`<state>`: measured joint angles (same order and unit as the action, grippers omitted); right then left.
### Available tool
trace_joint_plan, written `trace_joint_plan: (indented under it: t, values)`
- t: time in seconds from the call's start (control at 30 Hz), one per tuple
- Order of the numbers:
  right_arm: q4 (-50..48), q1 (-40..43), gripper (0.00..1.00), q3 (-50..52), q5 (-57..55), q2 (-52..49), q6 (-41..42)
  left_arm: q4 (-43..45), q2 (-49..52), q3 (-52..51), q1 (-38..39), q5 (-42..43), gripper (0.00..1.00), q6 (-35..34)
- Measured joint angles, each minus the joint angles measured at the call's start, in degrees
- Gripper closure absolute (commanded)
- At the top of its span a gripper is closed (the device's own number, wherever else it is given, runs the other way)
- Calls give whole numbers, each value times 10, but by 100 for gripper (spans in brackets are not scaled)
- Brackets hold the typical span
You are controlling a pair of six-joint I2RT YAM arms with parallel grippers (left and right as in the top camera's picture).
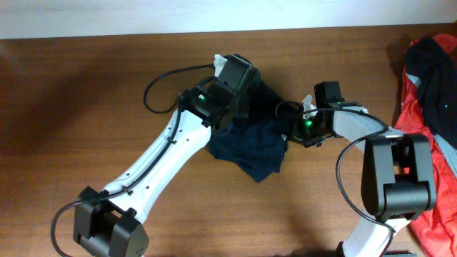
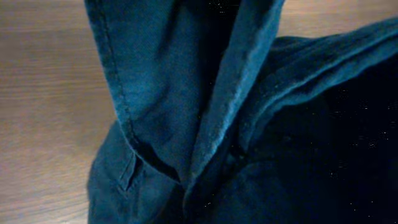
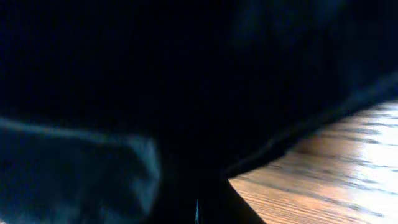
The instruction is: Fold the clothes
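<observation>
The dark navy shorts [image 1: 250, 146] lie bunched in the middle of the wooden table, between my two arms. My left gripper [image 1: 238, 73] is at their upper left edge. The left wrist view is filled with hemmed folds of the shorts [image 2: 168, 93] hanging close to the camera, and the fingers are hidden. My right gripper [image 1: 308, 113] is at their right edge. The right wrist view shows dark cloth [image 3: 93, 168] over the fingers and bare table [image 3: 336, 168] at the lower right. Both grippers seem shut on the cloth.
A heap of red, black and grey garments [image 1: 428, 78] lies at the right edge of the table, behind the right arm's base. A black cable [image 1: 161, 86] loops left of the left wrist. Bare wood lies to the left and front.
</observation>
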<state>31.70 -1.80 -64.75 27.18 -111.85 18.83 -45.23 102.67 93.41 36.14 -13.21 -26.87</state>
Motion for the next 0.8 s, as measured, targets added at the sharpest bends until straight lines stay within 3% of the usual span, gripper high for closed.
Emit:
trace_joint_plan:
  t: [0.47,0.8]
  values:
    - [26,2,96,-1,27,-6,-4,10,100,2,71,25,99,2]
    - [82,45,96,8,-18,23,-7,10,105,3,84,28,98,2]
